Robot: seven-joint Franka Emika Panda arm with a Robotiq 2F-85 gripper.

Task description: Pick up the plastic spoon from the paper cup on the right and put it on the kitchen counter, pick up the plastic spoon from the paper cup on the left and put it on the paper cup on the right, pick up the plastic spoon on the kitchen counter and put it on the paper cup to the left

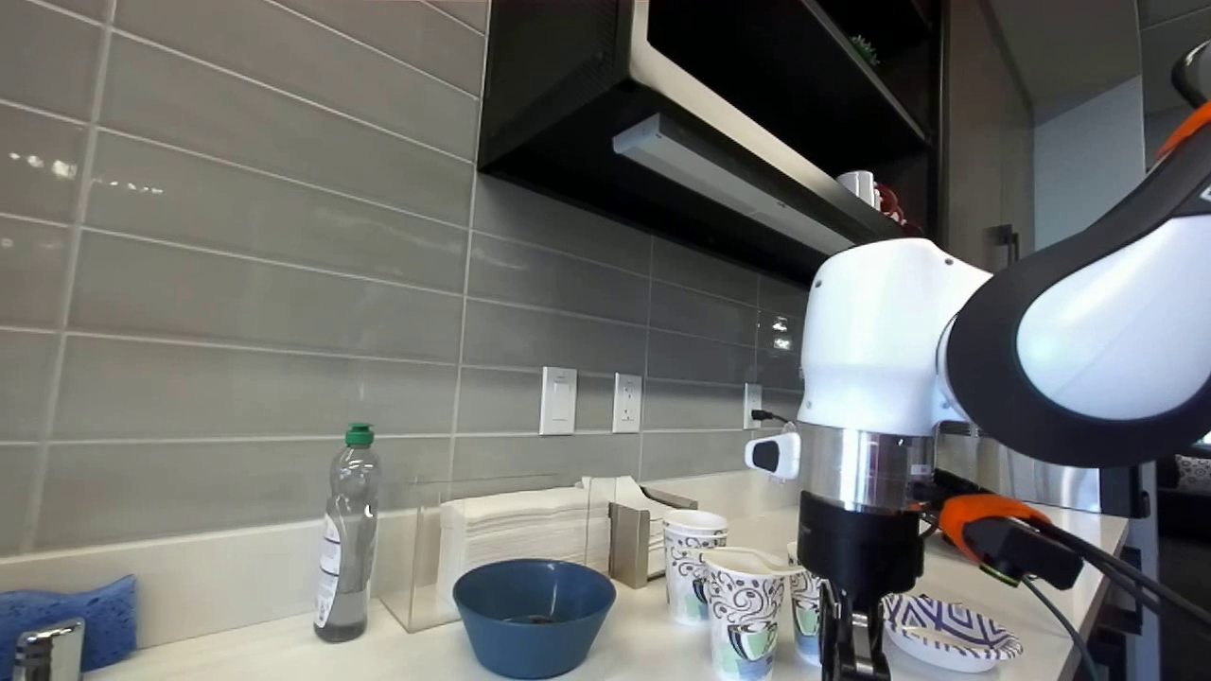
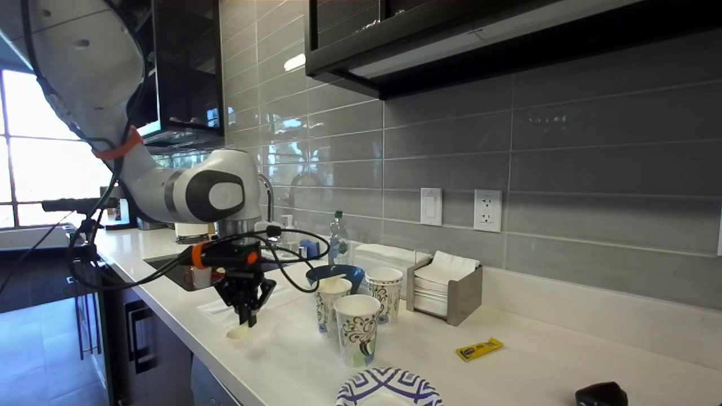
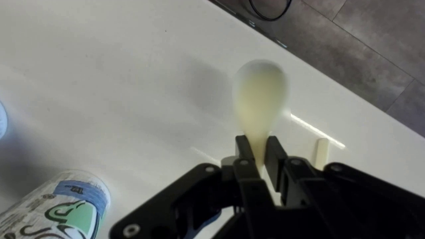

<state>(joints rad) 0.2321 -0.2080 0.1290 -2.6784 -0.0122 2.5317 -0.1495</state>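
Observation:
My gripper (image 3: 255, 146) is shut on a cream plastic spoon (image 3: 260, 89) by its neck, with the bowl pointing outward. The spoon is just above the kitchen counter (image 3: 99, 83); its shadow falls beside it. In an exterior view the gripper (image 2: 246, 321) holds the spoon (image 2: 237, 331) near the counter's front edge, apart from the cups. Another plastic spoon (image 1: 781, 568) lies across the top of a patterned paper cup (image 1: 744, 624). An upright paper cup (image 2: 359, 332) stands beside it with no spoon visible. A pale stick (image 3: 321, 153), perhaps a spoon handle, lies on the counter, partly hidden by the gripper.
Stacked paper cups (image 1: 695, 567) stand behind, beside a blue bowl (image 1: 534, 624). A napkin holder (image 2: 465, 293), a soap bottle (image 1: 346, 544) and a yellow packet (image 2: 478, 349) are along the wall side. A patterned plate (image 2: 389, 389) lies near the cups. The floor (image 3: 365, 66) drops beyond the edge.

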